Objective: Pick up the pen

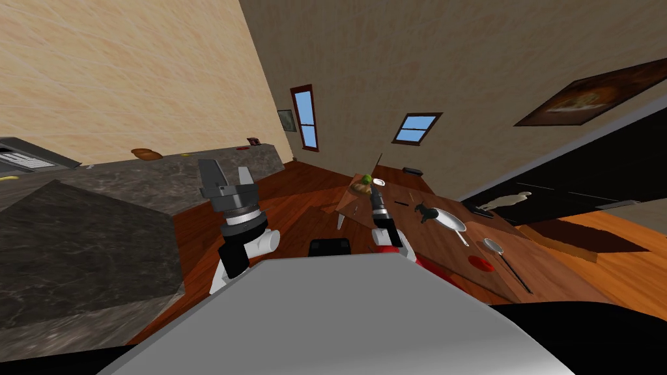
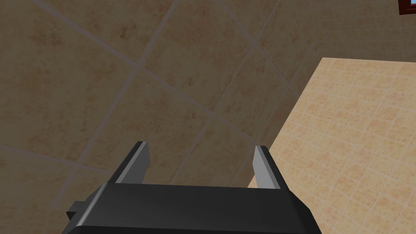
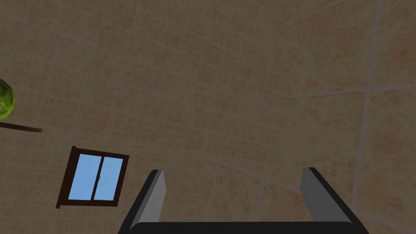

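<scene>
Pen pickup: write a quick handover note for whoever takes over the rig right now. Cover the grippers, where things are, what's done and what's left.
Left gripper: open, empty, raised on the side of the dark counter.
Right gripper: open, empty, held out toward the far end of the wooden table.
Pen: not identified for sure. A short slim dark item on the table, beside the black animal figure, may be it.
Done: nothing grasped.
Left: confirm the pen, probably lower the right gripper over it, close, lift.
</scene>
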Robot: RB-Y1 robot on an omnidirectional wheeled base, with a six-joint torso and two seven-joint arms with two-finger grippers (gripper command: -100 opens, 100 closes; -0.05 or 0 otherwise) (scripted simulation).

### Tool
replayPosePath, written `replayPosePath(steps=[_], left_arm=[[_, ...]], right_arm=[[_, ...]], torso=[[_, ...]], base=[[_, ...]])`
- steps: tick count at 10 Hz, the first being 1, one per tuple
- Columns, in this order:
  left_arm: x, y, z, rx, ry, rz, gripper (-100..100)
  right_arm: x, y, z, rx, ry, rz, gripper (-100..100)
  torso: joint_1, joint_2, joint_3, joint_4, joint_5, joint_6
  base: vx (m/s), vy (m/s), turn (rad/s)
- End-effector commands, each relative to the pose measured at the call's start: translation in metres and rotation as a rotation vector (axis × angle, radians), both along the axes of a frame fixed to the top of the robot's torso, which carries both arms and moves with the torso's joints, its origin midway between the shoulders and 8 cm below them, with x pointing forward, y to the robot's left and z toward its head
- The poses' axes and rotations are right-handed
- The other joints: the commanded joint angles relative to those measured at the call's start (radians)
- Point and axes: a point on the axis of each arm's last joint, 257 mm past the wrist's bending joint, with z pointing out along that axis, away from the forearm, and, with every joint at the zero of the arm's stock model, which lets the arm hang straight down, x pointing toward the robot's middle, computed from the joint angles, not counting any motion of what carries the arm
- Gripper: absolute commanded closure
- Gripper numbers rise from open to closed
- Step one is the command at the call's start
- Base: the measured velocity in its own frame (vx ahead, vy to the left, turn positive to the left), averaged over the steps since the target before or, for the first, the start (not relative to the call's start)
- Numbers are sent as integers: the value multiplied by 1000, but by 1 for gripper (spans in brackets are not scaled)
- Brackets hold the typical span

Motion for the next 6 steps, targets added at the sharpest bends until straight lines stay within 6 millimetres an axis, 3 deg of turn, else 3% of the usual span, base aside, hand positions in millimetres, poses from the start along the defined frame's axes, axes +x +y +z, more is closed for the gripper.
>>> replayPosePath(steps=[1, 4, 5, 6], left_arm=[[0, 0, 0, 0, 0, 0, 0], [0, 0, 0, 0, 0, 0, 0], [0, 0, 0, 0, 0, 0, 0], [0, 0, 0, 0, 0, 0, 0]], right_arm=[[12, -10, -27, -40, 77, -24, -100], [25, -24, -64, -89, 187, -57, -100], [25, -24, -64, -89, 187, -57, -100], [30, -32, -83, -116, 241, -73, -100]], torso=[[0, 0, 0, 0, 0, 0], [-1, 0, 0, 0, 0, 0], [-1, 0, 0, 0, 0, 0], [-2, 0, 0, 0, 0, 0]], base=[[16, 76, 65], [15, 61, 42], [9, 37, 18], [-1, 42, 40]])
